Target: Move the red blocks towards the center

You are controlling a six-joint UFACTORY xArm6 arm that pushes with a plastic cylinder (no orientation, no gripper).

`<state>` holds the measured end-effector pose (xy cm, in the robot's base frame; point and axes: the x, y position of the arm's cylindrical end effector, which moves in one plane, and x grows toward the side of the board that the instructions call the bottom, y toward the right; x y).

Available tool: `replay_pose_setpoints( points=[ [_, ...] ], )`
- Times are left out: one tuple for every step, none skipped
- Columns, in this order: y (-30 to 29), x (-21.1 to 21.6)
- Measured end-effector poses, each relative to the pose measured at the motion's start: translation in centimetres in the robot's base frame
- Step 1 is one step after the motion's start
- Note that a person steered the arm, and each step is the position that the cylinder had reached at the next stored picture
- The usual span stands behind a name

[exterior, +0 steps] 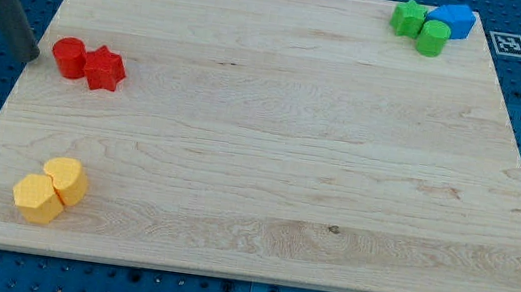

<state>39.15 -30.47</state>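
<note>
A red cylinder [69, 56] and a red star [104, 68] sit touching each other near the left edge of the wooden board [270, 147], in the view's upper left. My tip [30, 55] is at the board's left edge, just left of the red cylinder, with a small gap between them. The dark rod slants up to the view's top left corner.
Two yellow blocks, a hexagon [37, 198] and a rounded one [66, 179], touch at the bottom left. A green star [407, 18], a green cylinder [433, 37] and a blue block [455, 20] cluster at the top right. A marker tag [507, 43] lies beyond the board.
</note>
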Motion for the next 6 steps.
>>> replay_pose_setpoints(
  points=[
    [0.0,-0.5],
    [0.0,-0.5],
    [0.9,-0.2],
    [3.2,-0.2],
    [6.3,0.1],
    [8.4,2.3]
  ],
)
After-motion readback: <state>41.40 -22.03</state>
